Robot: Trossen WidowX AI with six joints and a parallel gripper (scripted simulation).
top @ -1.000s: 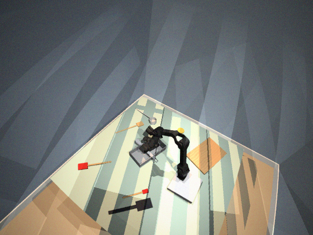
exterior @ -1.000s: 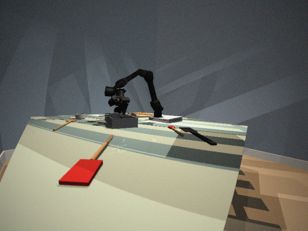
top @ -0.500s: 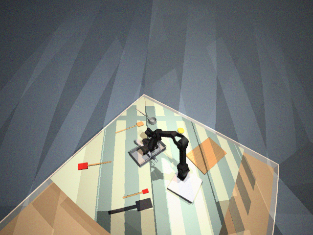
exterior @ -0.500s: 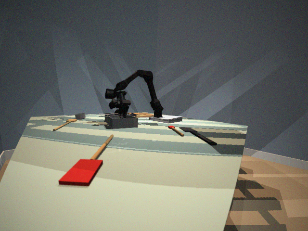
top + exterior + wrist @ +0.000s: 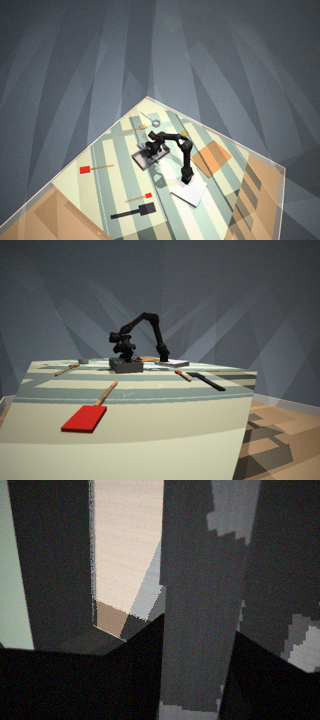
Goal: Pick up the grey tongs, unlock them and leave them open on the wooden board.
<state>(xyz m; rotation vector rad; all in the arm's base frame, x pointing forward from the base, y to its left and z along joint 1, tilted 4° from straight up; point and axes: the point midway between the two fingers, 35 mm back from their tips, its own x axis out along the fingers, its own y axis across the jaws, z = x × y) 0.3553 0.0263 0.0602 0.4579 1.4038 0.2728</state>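
Observation:
The grey tongs [image 5: 157, 161] [image 5: 200, 665] lie across the roasting tin [image 5: 144, 167] [image 5: 129, 368]; the arm covers their middle in the top view, where an end sticks out past each long side. My gripper [image 5: 150, 153] [image 5: 127, 361] [image 5: 187, 623] points down into the tin. Its black fingers stand close against both sides of the tongs in the wrist view, shut on them. Whether the tongs' arms are locked cannot be seen. The wooden board [image 5: 211, 158] [image 5: 146, 359] lies on the other side of the arm from the tin, with nothing on it.
The arm stands on a white slab [image 5: 189, 192] [image 5: 178, 364]. Around the tin lie a wooden spatula [image 5: 142, 126], a round metal strainer [image 5: 156, 123] [image 5: 83, 360], a yellow disc [image 5: 184, 133], two red-headed spatulas [image 5: 84, 169] [image 5: 148, 195] and a black one [image 5: 147, 208] [image 5: 210, 383].

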